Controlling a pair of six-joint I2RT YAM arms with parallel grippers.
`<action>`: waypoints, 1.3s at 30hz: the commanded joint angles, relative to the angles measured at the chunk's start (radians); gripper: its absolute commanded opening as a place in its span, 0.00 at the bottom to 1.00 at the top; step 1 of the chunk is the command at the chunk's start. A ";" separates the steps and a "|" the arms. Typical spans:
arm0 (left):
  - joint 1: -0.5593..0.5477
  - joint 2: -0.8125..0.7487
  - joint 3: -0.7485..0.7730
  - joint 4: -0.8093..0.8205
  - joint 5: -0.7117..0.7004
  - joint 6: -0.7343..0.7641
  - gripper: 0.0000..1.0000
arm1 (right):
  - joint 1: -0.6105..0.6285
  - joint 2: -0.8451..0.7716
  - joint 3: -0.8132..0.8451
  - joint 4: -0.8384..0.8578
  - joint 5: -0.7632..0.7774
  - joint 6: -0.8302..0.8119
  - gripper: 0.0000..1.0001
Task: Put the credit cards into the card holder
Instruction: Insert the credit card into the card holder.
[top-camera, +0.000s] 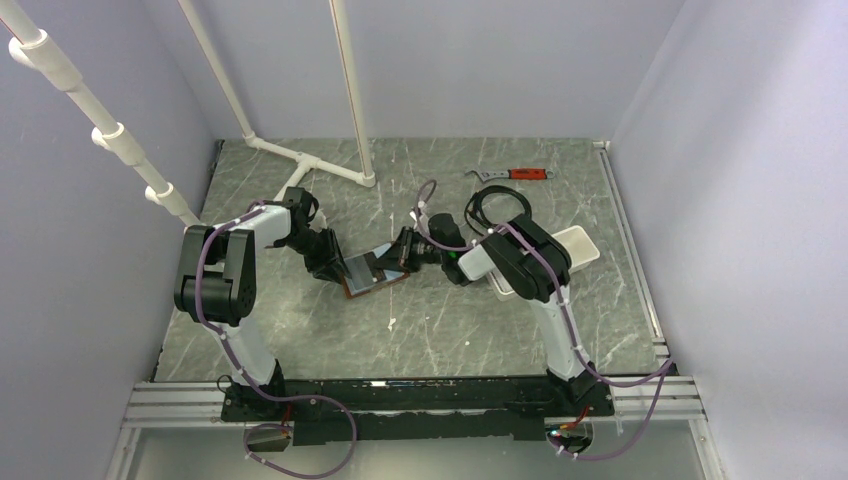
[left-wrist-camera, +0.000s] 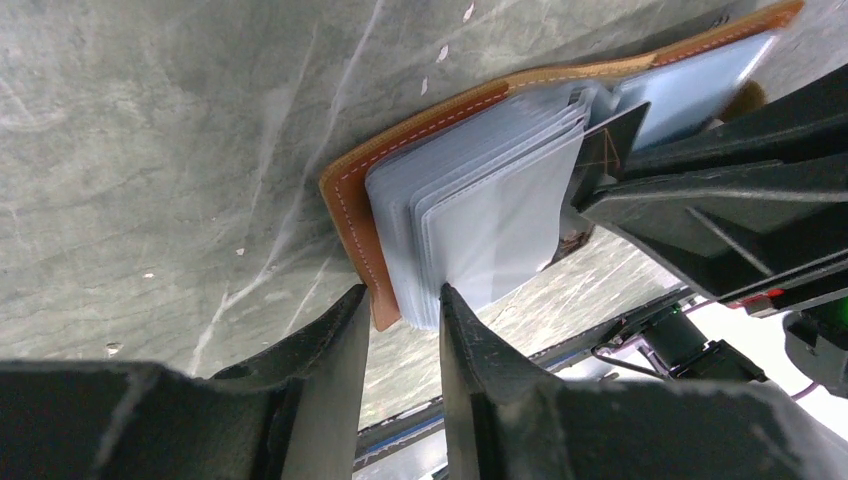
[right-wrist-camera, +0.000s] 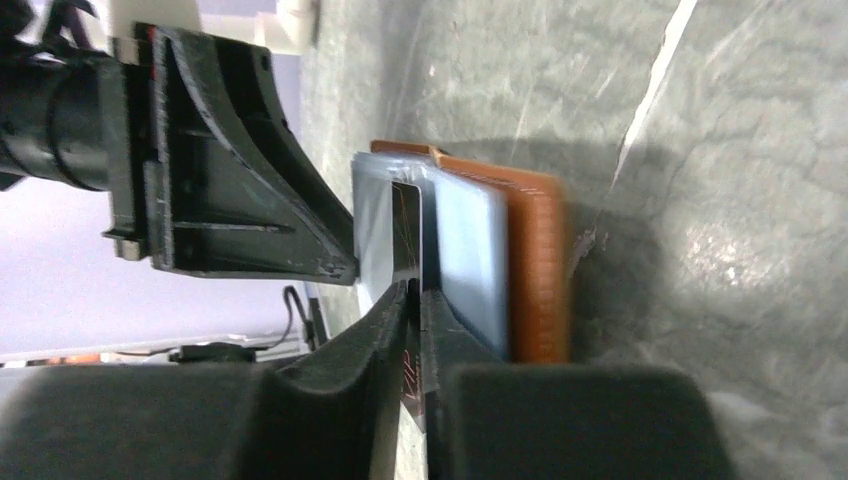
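1. Left wrist view, nearest: the left gripper (left-wrist-camera: 402, 302) has its fingers drawn in on the near corner of the card holder (left-wrist-camera: 350, 215). They pinch the brown cover and the clear sleeves (left-wrist-camera: 490, 200) together (leather and plastic fill the narrow gap between the jaws).
2. Just beyond, the card holder lies open on the table (top-camera: 450, 330) with its sleeves fanned. A dark credit card (left-wrist-camera: 612, 140) stands at the sleeves' far end, its leading edge among the leaves.
3. Right wrist view: the right gripper (right-wrist-camera: 415, 292) is clamped on that credit card, one finger flat on each face. The card's front edge sits between two sleeves, and most of its length appears to be outside.
4. Step in hand (judged): seating the card.
   - Keep the card's plane parallel to the sleeve.
   - Push along the pocket's length rather than across it.
   - Let the left grip brace the holder so that it does not slide.
   - Loosen the right jaws only once the card is mostly in.
   - Whether the edge is inside a pocket or merely between two leaves cannot be told, and a slip between leaves is the likely fault.
5. Top external view, farthest: a white tray (top-camera: 580, 245) sits by the right arm, and a wrench (top-camera: 510, 174) lies well apart near the far edge.
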 joint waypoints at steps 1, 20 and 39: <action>-0.008 -0.004 -0.027 0.023 -0.025 0.018 0.34 | 0.024 -0.093 0.046 -0.324 0.078 -0.218 0.20; 0.064 -0.108 -0.084 0.033 -0.007 -0.002 0.39 | 0.024 -0.144 0.194 -0.718 0.016 -0.525 0.41; 0.053 -0.024 -0.075 0.052 -0.024 -0.013 0.20 | 0.124 -0.111 0.325 -0.648 -0.072 -0.516 0.38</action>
